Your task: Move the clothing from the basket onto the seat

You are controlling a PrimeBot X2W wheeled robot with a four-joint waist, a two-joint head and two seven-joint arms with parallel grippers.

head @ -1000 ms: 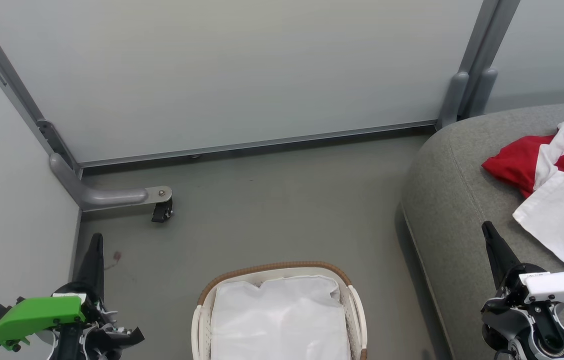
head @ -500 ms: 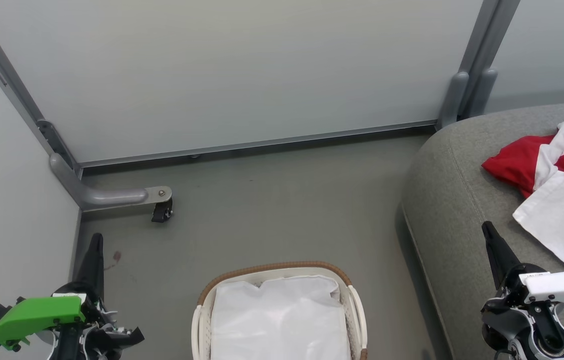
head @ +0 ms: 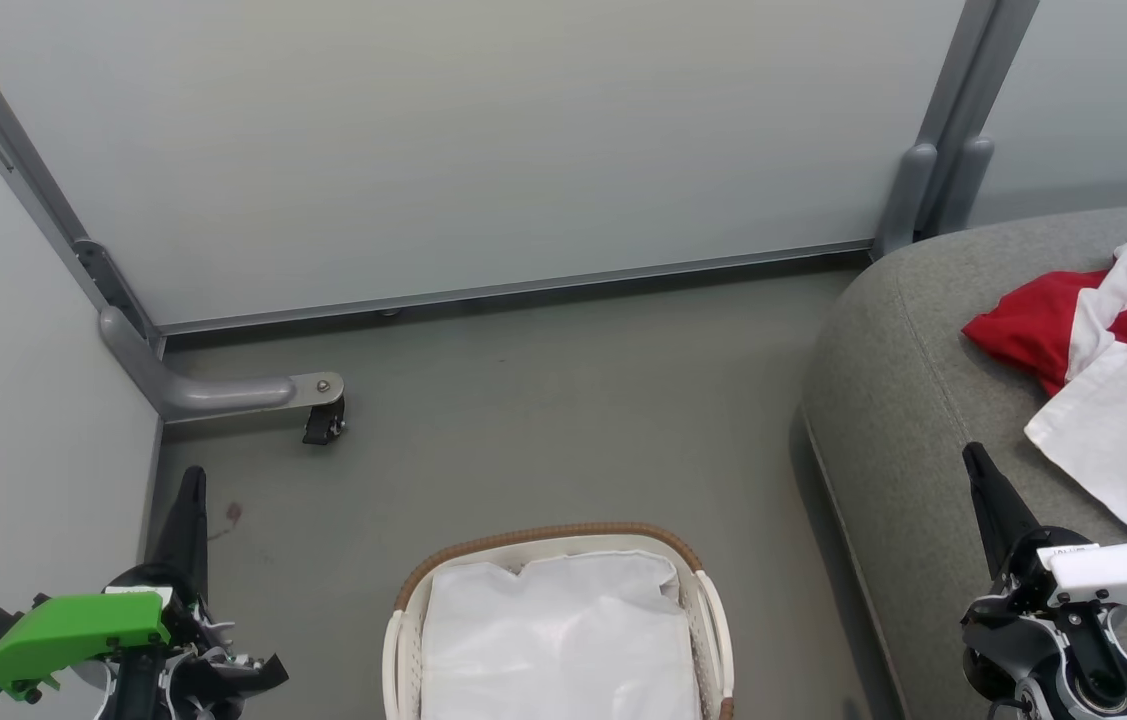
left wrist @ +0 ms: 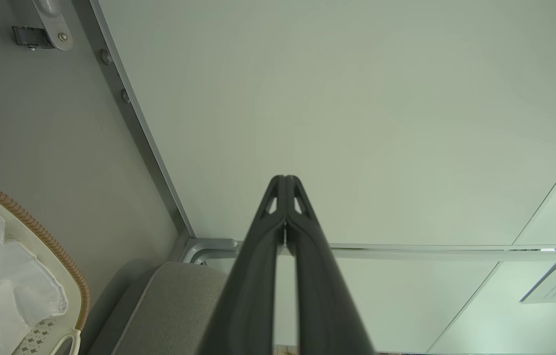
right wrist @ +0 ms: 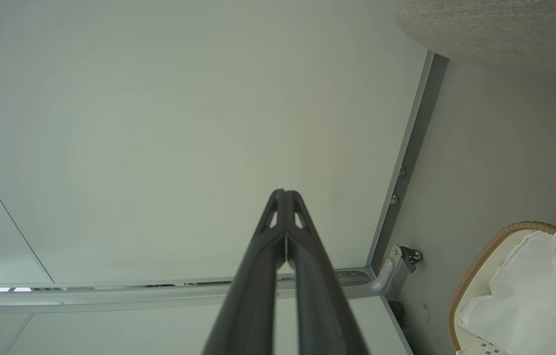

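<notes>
Head view, judged end of transfer. Clothing heaped on top of seat, set back from its rounded left edge, white panel trailing toward the near edge just beside right gripper. Basket on floor near the seat's left edge, white liner spread across its inside; anything under the liner's folds hidden. Left gripper low at the floor's left edge, beside wall panel. Wrist views: both pairs of fingers pressed tip to tip, nothing between them.

Judged stage: basket apparently emptied of garments, arms at rest. To close the step well:
- Scan the liner folds once for a red hem before counting the basket done.
- Keep both arms low and apart from the basket rim.
- Move the right gripper away from the white panel without brushing it, for fear of dragging soft cloth off the rounded cushion.
- On finding a stray garment: pinch a bunched fold, lift straight above the rim, lay well inside the seat's edge.
</notes>
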